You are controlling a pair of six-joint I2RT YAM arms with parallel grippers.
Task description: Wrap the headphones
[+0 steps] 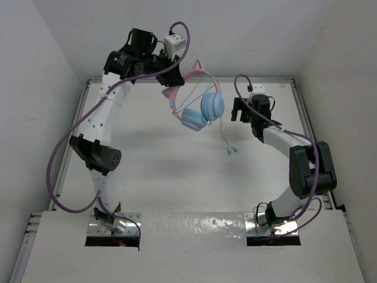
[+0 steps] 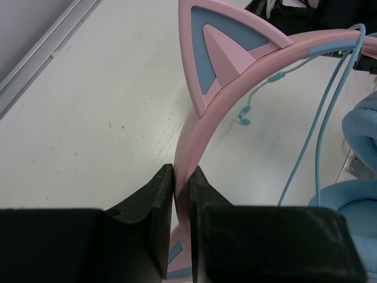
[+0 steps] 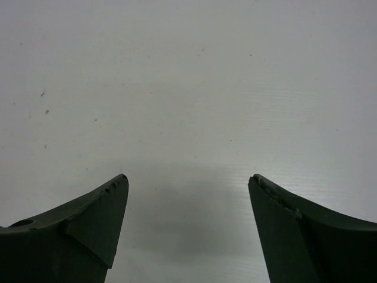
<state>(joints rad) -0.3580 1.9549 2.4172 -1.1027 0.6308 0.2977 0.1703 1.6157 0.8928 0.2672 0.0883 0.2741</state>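
Left gripper (image 2: pixel 181 175): shut hard on the pink plastic headband of the small cat-ear headphones (image 1: pixel 197 105) with light blue round ear cups, pinching the band just below one ear point. The headphones hang above the white table (image 1: pixel 147 171), cups lowest.

Thin pale blue cable (image 1: pixel 224 137): passes over the headband and trails down beside the cups. Its loose end dangles below the headphones and to their right.

Right gripper (image 3: pixel 188 191): to the right of the headphones, jaws spread wide, nothing between them.

Judgement: mid-wrap, with some cable apparently on the band and the tail loose. The next move calls for the right gripper to catch the hanging tail and carry it round the band without snagging the cups.
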